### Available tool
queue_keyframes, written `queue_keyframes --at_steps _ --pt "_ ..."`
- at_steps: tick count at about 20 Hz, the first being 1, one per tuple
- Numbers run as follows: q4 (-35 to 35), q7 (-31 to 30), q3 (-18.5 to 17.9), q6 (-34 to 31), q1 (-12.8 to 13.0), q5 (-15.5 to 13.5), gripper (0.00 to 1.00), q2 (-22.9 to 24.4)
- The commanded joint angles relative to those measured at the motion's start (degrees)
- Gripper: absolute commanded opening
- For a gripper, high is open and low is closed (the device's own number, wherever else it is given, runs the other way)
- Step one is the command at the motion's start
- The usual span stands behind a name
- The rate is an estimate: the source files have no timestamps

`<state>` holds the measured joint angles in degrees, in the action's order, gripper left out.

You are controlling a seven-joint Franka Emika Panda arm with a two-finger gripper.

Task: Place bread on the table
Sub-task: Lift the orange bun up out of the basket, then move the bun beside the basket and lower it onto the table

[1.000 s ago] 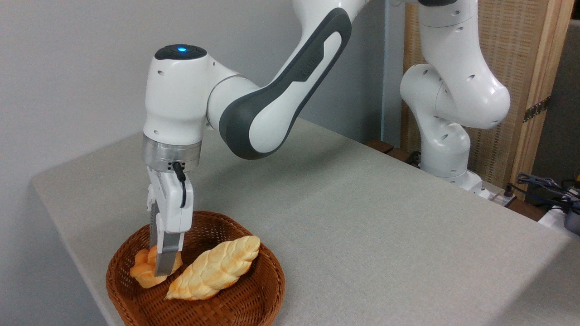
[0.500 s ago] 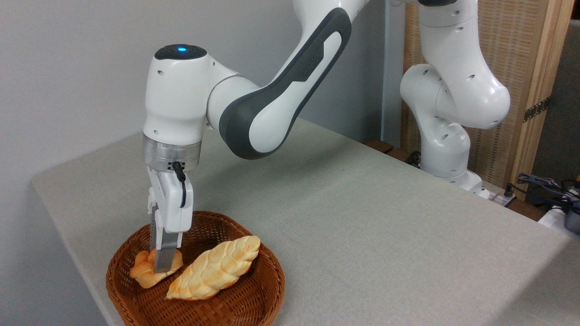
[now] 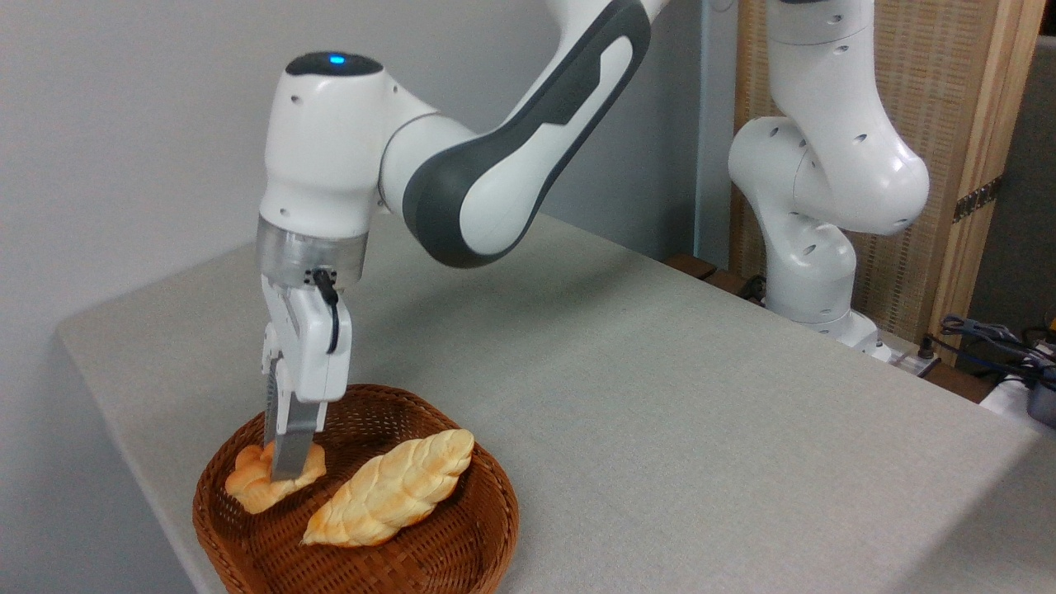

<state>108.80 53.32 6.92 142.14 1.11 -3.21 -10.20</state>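
Clamped on the bread (image 3: pixel 262 483), the claw (image 3: pixel 285 462) has risen a little compared with a second ago, and the small knotted bun has come up and drifted leftward with it. One grey finger (image 3: pixel 290 452) crosses the bun's near side (the other is hidden behind it). That reads as a grip that held and a lift just begun. The bun hangs low over the left half of the wicker basket (image 3: pixel 445 536), close to its floor and below the rim as far as can be judged. The braided loaf (image 3: pixel 392 488) lies unmoved beside it. The basket sits at the counter's (image 3: pixel 660 396) near-left corner, so open cloth to the right looks the natural place to set the bun down.
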Motion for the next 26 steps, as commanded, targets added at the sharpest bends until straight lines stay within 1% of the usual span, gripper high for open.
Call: queue_keyframes --at_steps 1,3,7,10,12,13,14,15,17,20,23,24,26 --pt "0.5 -0.1 -0.5 -4.8 -1.4 -0.7 0.32 4.5" --pt "0.5 0.5 0.0 -7.1 -3.6 -0.7 0.32 5.8" --pt "0.4 0.6 -0.4 -9.9 -3.8 -0.6 0.33 7.6" --pt "0.4 0.6 -0.5 -13.8 -3.9 -0.7 0.33 9.6" --pt "0.6 0.4 -0.6 -19.1 -3.9 -0.7 0.33 11.2" --pt "0.7 0.6 -0.5 -23.5 -3.8 -0.7 0.33 12.7" --pt "0.7 0.6 -0.5 -25.8 -3.8 -0.7 0.33 13.5" --pt "0.9 0.6 -0.5 -29.9 -3.7 -0.7 0.33 15.0" --pt "1.8 0.4 -0.5 -33.8 -3.6 -1.1 0.34 17.4" --pt "5.4 0.2 -0.6 -35.4 -3.5 -5.3 0.34 22.0" --pt "9.5 0.4 -0.5 -35.2 -3.0 -5.5 0.34 24.3" --pt "10.6 0.5 -0.2 -35.2 -3.0 -5.5 0.34 24.6" --pt "11.7 0.4 -0.1 -35.2 -1.9 -5.5 0.34 24.6"
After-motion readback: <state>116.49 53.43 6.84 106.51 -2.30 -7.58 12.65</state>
